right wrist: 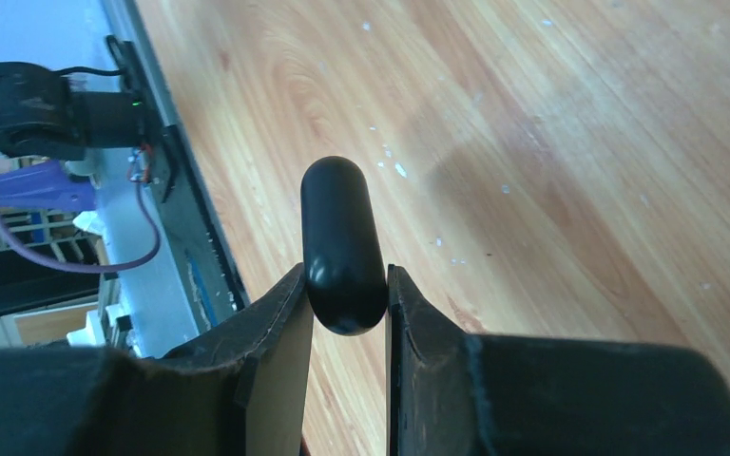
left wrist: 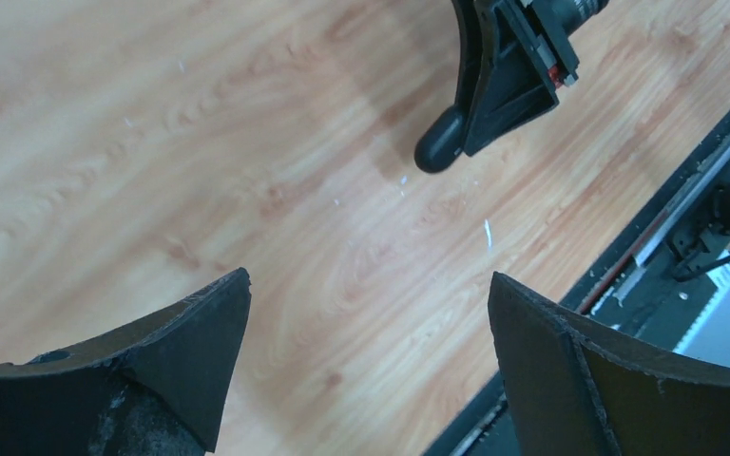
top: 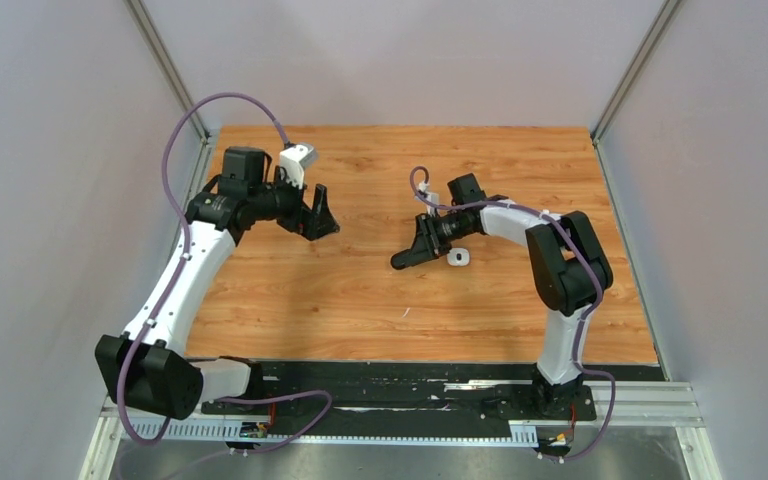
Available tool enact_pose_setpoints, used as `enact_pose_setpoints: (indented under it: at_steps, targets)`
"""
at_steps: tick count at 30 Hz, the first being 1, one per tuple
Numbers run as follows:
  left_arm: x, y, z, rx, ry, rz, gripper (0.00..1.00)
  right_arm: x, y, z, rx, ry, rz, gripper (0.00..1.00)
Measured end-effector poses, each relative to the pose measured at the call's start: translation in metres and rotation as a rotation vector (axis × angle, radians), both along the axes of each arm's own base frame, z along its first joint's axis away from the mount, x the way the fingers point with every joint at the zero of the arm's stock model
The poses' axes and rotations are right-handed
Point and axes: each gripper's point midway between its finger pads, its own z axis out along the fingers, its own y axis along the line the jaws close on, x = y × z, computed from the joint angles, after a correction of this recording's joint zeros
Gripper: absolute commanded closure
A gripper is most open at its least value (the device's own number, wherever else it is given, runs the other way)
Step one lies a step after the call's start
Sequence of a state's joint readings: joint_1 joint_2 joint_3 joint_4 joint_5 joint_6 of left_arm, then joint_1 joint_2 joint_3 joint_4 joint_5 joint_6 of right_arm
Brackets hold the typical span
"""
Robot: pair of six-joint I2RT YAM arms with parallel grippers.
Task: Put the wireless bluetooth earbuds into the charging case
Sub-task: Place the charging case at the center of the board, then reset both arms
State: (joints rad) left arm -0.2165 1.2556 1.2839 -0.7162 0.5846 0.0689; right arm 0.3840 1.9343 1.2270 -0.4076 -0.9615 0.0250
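**A:** From above, where is everything?

**B:** The right gripper [top: 407, 257] hangs low over the middle of the table [top: 360, 300], with a black capsule [top: 398, 263] poking out past its tips. A small white piece [top: 458, 257] lies just beside it on the wood. I can't tell if that is a case or an earbud. The left gripper [top: 317, 218] is well apart, off to the left, with nothing in it.

**A:** And from the left wrist?

**B:** Its fingers [left wrist: 200, 351] are spread wide over bare wood. Across the table you see the right gripper with the capsule's [left wrist: 440, 142] rounded end sticking out.

**A:** The right wrist?

**B:** The jaws are pinched narrow on the capsule [right wrist: 340, 228], clamping only its near end, so most of it sticks out ahead.

**A:** Is that the charging case?

**B:** Probably, seen edge-on, but no seam or lid shows. I can't pick out any earbud for certain.

**A:** So how should this be handled?

**B:** With so little of it in the grip, I'd move slowly, since a smooth shell could pivot or slip. I'd set it flat near the white piece, lid side up, before the left gripper comes in.
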Motion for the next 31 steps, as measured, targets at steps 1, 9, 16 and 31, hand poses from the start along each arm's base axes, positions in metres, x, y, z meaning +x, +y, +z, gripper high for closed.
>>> enact_pose_setpoints:
  at_steps: [1, 9, 16, 31]
  targets:
    - [-0.003, 0.000, -0.011, -0.003, 0.046, 0.016, 0.00, -0.001, -0.002, -0.006, -0.022, 0.006, -0.009, 0.85]
    - [-0.007, 0.001, -0.037, -0.015, 0.163, 0.076, 0.00, 0.012, -0.012, -0.027, -0.150, -0.030, -0.081, 0.62]
    - [-0.001, 0.000, -0.045, -0.013, 0.201, 0.085, 0.00, 0.020, -0.028, -0.038, -0.227, -0.039, -0.137, 0.54]
    - [0.033, 0.034, -0.054, 0.129, 0.115, 0.294, 0.00, 0.116, -0.140, 0.193, -0.320, -0.677, -0.670, 0.00]
